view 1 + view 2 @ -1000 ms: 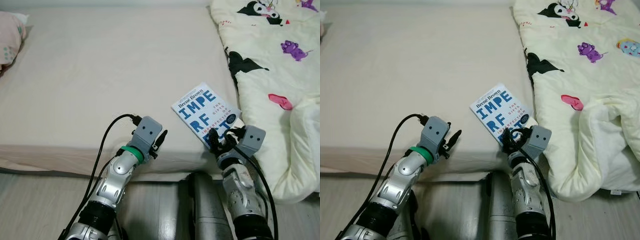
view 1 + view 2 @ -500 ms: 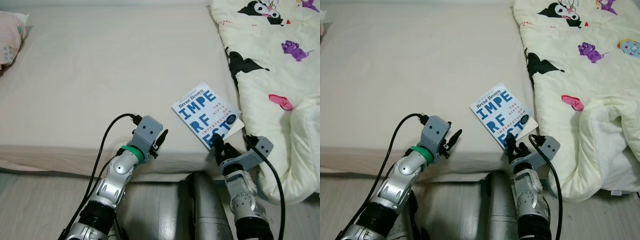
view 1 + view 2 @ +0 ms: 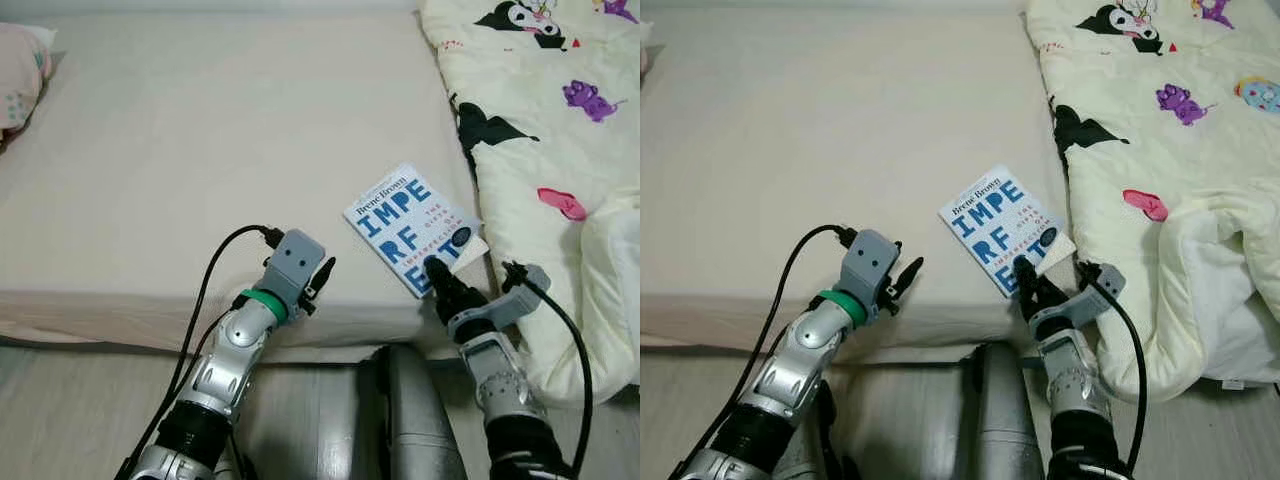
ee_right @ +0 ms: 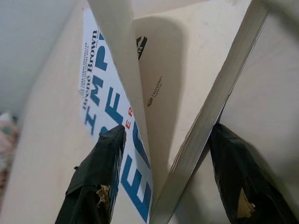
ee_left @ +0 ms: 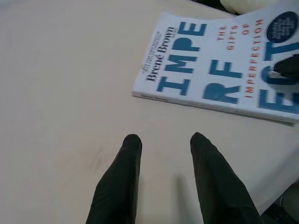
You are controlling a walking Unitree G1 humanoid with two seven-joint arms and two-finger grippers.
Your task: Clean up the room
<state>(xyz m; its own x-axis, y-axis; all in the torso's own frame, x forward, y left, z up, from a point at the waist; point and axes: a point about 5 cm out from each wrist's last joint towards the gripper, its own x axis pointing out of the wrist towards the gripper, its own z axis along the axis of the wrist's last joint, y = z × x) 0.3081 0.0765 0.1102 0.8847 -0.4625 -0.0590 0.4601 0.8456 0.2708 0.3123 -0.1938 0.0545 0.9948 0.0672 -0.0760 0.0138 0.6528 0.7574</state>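
Right claw (image 3: 436, 270): at the near corner of the book (image 3: 405, 218), fingers spread to either side of that corner. In its wrist view one finger (image 4: 96, 179) lies on the blue-lettered cover and the other (image 4: 236, 175) sits under the page block, with the cover peeled up from the pages between them. The jaws stand around the book but are not yet pinched on it.
Left claw (image 3: 322, 275): spread and holding nothing, resting on the sheet near the bed edge, beside the book and apart from it. Its fingers (image 5: 121, 179) point toward the book's spine side.
Book: a white paperback with large blue letters, lying flat and cover up on the bed (image 3: 200, 150), close to the near edge, its right long side just beside the quilt (image 3: 550, 120).
Quilt: cream with cartoon prints, heaped along the robot's right side of the bed and spilling over the edge.
Pillow (image 3: 20, 75): pink, at the far left corner, well apart from the rest.
Step in hand: getting hold of the book, judging by the straddled corner.
Next move: it calls for closing on the whole thickness of the book, not the cover alone, since the cover has lifted away from the pages. After that, a lift clear of the bed.
Risk: a grip on the cover alone could let the pages fan open or tear it.
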